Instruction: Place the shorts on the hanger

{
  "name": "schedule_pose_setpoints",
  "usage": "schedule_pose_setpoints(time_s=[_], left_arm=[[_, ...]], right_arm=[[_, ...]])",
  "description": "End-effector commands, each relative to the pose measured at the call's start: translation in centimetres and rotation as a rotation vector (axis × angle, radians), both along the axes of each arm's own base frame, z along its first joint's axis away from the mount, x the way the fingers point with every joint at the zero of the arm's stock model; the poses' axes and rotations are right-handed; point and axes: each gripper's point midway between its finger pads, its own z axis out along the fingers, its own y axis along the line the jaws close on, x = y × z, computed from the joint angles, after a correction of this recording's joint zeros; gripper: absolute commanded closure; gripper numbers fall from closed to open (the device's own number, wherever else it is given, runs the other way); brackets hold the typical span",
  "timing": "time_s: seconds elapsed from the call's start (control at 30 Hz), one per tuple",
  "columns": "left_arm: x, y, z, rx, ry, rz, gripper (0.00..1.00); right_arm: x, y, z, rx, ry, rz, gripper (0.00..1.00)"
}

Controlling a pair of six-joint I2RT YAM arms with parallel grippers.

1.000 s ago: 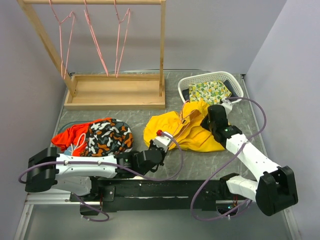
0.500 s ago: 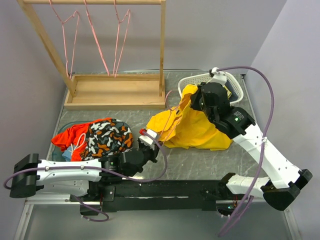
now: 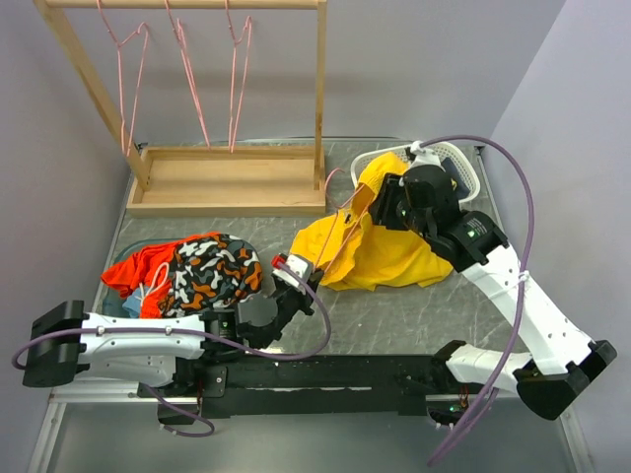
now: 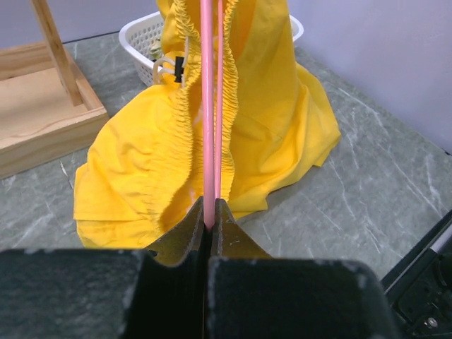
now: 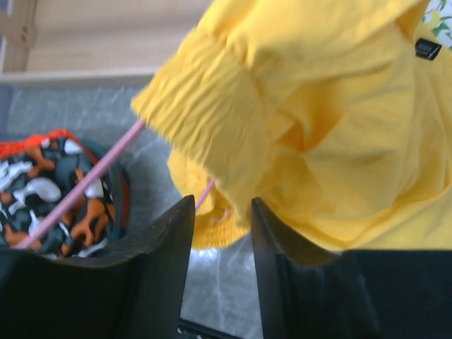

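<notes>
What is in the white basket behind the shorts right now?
Only a corner of lemon-print cloth and part of a dark navy cloth show in the basket. The shorts and the right arm cover most of it, so whatever else lies inside cannot be seen.

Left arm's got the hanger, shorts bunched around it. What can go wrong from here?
1. The right pincer has its jaws apart, with the waistband only at their tips: the shorts may slide down the hanger onto the table.
2. The left pincer pinches the thin wire at its tips alone; the fabric's weight could twist it loose.
3. The raised fabric is near the white basket and might catch its rim.
</notes>
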Motion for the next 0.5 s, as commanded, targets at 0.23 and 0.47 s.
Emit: schedule_pose_setpoints(time_s=[0.23, 0.47], left_arm=[[0.8, -0.9, 1.2, -0.120, -0.039, 0.054, 0.99], [0.7, -1.8, 0.7, -0.085, -0.039, 0.033, 0.99]], right_arm=[[-1.9, -2.7, 4.3, 0.249, -0.050, -0.111, 0.33], [2.3, -2.7, 4.3, 0.355, 0.035, -0.154, 0.32]])
